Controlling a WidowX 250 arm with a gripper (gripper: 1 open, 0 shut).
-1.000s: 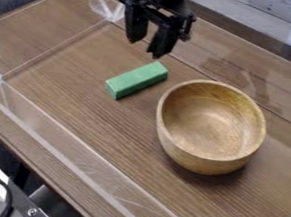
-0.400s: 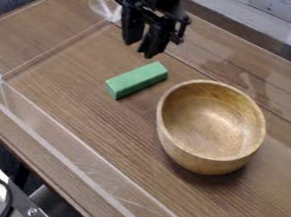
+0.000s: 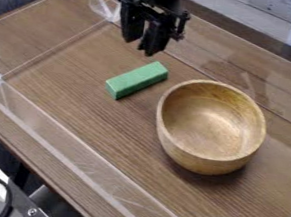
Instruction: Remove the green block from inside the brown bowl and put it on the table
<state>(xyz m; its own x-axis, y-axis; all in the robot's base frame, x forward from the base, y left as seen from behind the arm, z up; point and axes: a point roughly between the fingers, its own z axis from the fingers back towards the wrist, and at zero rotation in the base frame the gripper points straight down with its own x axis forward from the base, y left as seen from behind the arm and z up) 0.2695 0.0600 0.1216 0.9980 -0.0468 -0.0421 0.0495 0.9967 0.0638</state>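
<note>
The green block (image 3: 136, 80) lies flat on the table (image 3: 71, 81), just left of the brown bowl (image 3: 211, 125), apart from its rim. The bowl is upright and holds nothing. My gripper (image 3: 149, 44) hangs above and behind the block, well clear of it. Its dark fingers (image 3: 135, 30) point down with a gap between them and nothing held, so it stands open.
Low clear acrylic walls (image 3: 51, 128) run along the table's edges, one close to the front left of the block. Bare tabletop lies to the left of the block and behind the bowl.
The gripper has drifted slightly up and to the left, away from the block. Block and bowl have not moved.
</note>
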